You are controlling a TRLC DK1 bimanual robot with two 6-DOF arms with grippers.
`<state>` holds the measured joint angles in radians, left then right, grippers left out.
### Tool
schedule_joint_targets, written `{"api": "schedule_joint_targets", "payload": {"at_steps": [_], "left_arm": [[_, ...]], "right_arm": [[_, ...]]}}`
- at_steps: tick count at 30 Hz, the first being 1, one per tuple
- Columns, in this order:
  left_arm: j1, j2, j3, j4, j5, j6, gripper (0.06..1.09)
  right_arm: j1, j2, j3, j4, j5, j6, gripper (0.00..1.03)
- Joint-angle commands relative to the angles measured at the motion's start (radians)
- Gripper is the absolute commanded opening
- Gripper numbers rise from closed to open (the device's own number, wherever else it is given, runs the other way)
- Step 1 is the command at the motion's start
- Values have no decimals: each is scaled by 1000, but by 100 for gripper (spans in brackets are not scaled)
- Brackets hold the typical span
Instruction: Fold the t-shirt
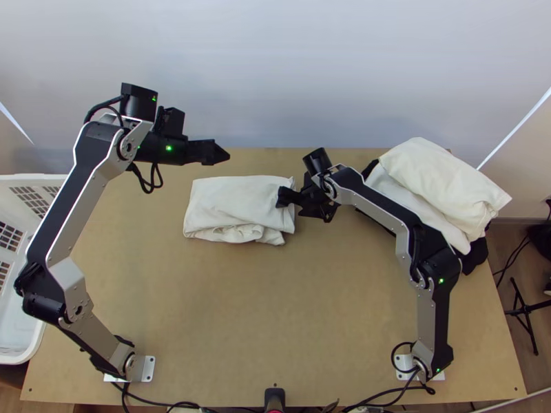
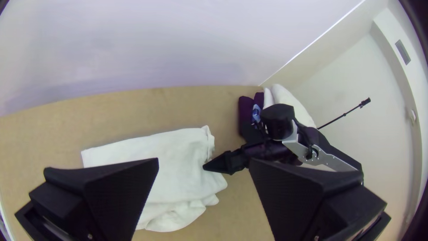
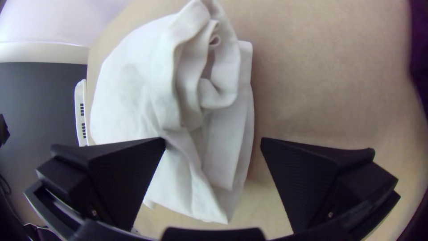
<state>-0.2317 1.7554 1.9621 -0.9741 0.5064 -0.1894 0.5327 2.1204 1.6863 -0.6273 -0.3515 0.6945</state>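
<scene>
The right gripper (image 3: 214, 140) gaped at the right end of the t-shirt (image 1: 237, 199); the left gripper (image 2: 204, 161) hung open. Folding looked nearly done, the bunched near edge untidied.

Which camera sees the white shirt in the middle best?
The top view: it shows nearly the whole shirt. The right wrist view shows its loose folds closer, but cuts off one end. In the left wrist view, the left hand hides part of it.

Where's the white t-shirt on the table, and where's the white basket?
White t-shirt (image 1: 237, 201): top view, on the middle of its upper layer.
White basket (image 1: 27, 178): top view, on its rim.
</scene>
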Motion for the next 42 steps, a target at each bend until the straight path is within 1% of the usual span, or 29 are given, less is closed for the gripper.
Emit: {"api": "schedule_joint_targets", "payload": {"at_steps": [1,7,14,16,18,19,20,21,22,23,24,27,34,37,42], "left_arm": [[9,-16,-17,-3,-16,2,104],[32,-33,-22,-12,-16,1,104],[74,-91,-78,-15,-16,4,104],[86,-109,-91,-15,-14,2,104],[98,-126,-104,-15,-14,2,104],[106,-134,-112,-15,-14,5,104],[112,-143,-120,-15,-14,7,104],[121,-148,-124,-17,-14,11,104],[132,-152,-132,-17,-14,15,104],[140,-157,-137,-17,-14,18,104],[144,-162,-143,-17,-14,21,104],[152,-168,-150,-17,-12,24,104],[150,-169,-149,-3,3,15,104],[149,-169,-150,2,7,5,104],[141,-178,-150,3,11,-5,104]], "right_arm": [[15,59,10,32,3,-12,99],[62,130,84,37,2,2,99],[191,285,343,29,3,34,99],[214,329,420,0,3,36,99],[224,342,449,-20,3,39,99],[225,340,451,-23,3,43,93],[225,331,449,-45,5,40,82],[225,316,446,-49,14,39,64],[222,291,431,-49,42,34,35],[217,260,412,-37,94,28,2],[210,228,392,-25,109,28,3],[185,136,355,-25,108,5,3],[124,-106,268,-41,106,5,3],[92,-177,236,-45,105,-1,3],[26,-255,211,-94,92,-7,3]]}}
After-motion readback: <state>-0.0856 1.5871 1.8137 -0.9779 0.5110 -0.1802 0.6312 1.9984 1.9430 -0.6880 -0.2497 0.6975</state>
